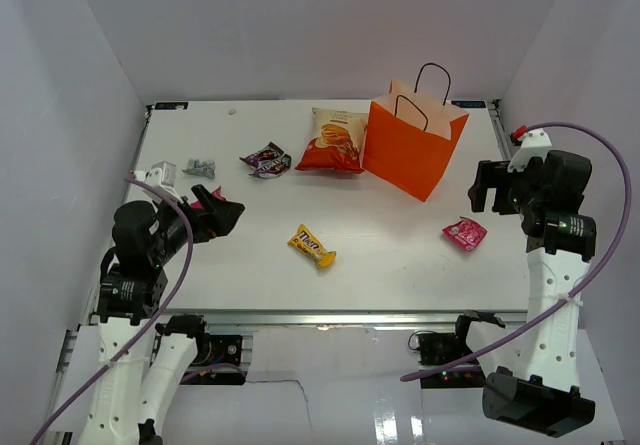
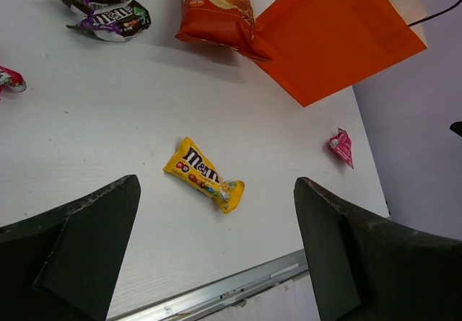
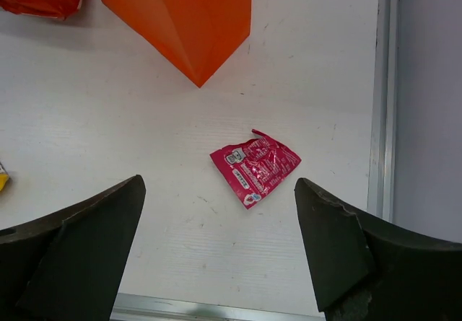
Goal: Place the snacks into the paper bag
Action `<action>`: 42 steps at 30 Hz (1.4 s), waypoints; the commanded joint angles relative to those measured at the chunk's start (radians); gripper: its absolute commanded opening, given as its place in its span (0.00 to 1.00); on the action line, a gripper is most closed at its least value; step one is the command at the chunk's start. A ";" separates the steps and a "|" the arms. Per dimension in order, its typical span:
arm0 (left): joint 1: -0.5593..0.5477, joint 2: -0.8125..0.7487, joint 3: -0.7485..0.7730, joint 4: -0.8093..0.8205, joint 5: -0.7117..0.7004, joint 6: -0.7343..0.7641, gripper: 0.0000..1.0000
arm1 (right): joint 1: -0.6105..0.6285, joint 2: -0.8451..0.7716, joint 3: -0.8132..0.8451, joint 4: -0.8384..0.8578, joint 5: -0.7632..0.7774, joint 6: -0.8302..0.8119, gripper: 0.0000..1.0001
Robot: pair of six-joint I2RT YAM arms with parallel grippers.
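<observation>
We are observing the upright bright orange paper bag (image 1: 405, 153) with thin black loop handles standing at the far right of the white table (image 1: 400, 280), its mouth facing up. The large orange-and-cream chip bag (image 1: 333, 141) is lying flat just left of it; the two appear to be touching. Two dark purple candy packets (image 1: 267, 160) are lying further left, with a small silver-grey packet (image 1: 199, 167) to their left. A yellow candy packet (image 1: 312, 246) is lying near the table's middle, toward the near edge. A crumpled pink packet (image 3: 254, 168) is resting at the right, nearer than the paper bag and apart from it. The left gripper (image 2: 215, 179) is hovering over the near left, jaws spread wide and holding nothing. The right gripper (image 3: 219, 179) is hovering above the pink packet, jaws likewise wide apart and empty. Every snack we are seeing is lying outside the bag.
</observation>
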 commanded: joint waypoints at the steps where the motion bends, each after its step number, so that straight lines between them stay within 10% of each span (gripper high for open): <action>1: -0.003 0.013 -0.004 0.026 0.023 0.020 0.98 | 0.002 -0.001 0.016 0.050 -0.043 -0.016 0.90; 8: -0.003 0.015 -0.038 0.056 0.043 0.012 0.98 | 0.002 -0.029 0.037 -0.190 -0.464 -0.606 0.90; 18: -0.003 0.005 -0.087 0.083 0.079 -0.027 0.98 | 0.004 0.069 -0.104 -0.379 -0.354 -0.897 0.92; 42: -0.003 -0.093 -0.262 0.064 0.083 -0.144 0.98 | 0.078 0.404 -0.446 0.398 0.118 -0.685 1.00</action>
